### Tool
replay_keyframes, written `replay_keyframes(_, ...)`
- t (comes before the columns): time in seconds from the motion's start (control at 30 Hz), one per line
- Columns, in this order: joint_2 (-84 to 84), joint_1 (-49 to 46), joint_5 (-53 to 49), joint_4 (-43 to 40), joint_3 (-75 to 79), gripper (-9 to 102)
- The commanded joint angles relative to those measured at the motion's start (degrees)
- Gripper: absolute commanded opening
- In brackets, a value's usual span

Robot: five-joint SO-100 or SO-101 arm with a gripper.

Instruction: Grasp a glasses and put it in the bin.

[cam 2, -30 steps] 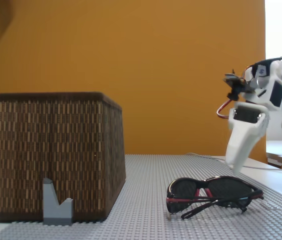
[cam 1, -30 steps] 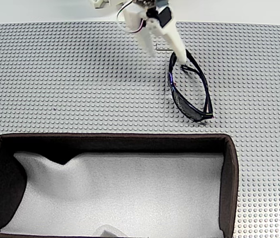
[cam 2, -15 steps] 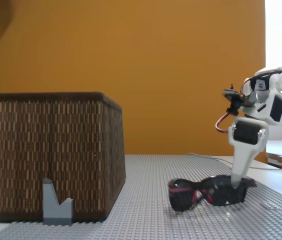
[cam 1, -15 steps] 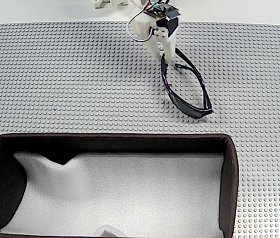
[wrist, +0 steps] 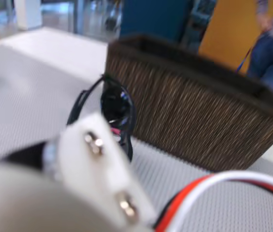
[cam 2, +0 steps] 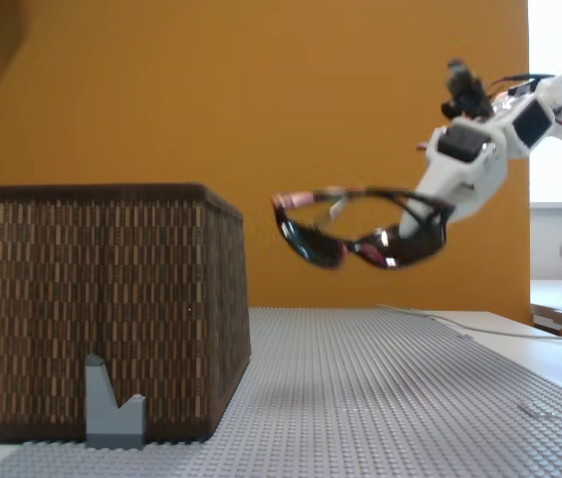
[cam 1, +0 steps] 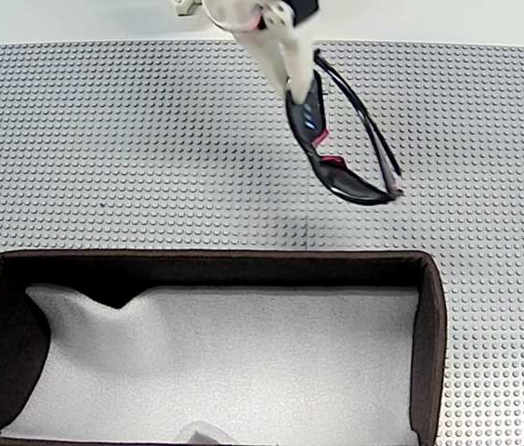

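**Glasses aloft, bin not yet beneath**

Bin [cam 2: 112, 309] at left in a fixed view from the side: tall woven brown walls, standing on the studded grey counter [cam 2: 391, 388], small grey block [cam 2: 112, 403] against its front face. Glasses [cam 2: 361, 229] right of the bin, clear of the counter, roughly level with the bin's rim and apart from it. Hand [cam 2: 430, 214] at the right end of the glasses, clamped on the frame near one lens; free end of the frame reaching left toward the bin.

From above, bin [cam 1: 434, 325] along the lower edge, white lining exposed, mouth open upward. Glasses [cam 1: 341, 139] above it in the picture, over bare counter [cam 1: 104, 139], not over the bin mouth. Long axis oblique: from the hand [cam 1: 301, 93] at upper left down to the free end at lower right, arms swept alongside. Lenses hanging edge-down, pink-red nose pads visible.

Governing relation, as a judgement: bin lies ahead of the held end, along the line the glasses already extend. Bin far wider than the frame, so no realignment of the axis likely needed.

Wrist view: glasses [wrist: 114, 108] ahead of the hand, bin [wrist: 199, 125] wall beyond.
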State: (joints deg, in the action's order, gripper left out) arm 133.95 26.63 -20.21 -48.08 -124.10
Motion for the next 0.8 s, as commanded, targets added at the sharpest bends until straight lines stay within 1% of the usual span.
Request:
replay_keyframes(0.0, 3.8, -2.5, -1.8, 2.1, 4.1, -1)
replay_keyframes(0.17, -0.4, -4.9, -0.9, 6.3, 8.7, 0)
replay_keyframes(0.37, -13.9, -6.6, 1.8, 8.3, 23.6, 0)
replay_keyframes(0.5, -25.1, -8.6, 3.4, 5.8, 36.5, 0)
replay_keyframes(0.77, -50.8, -12.7, 7.8, -3.3, 64.7, 0)
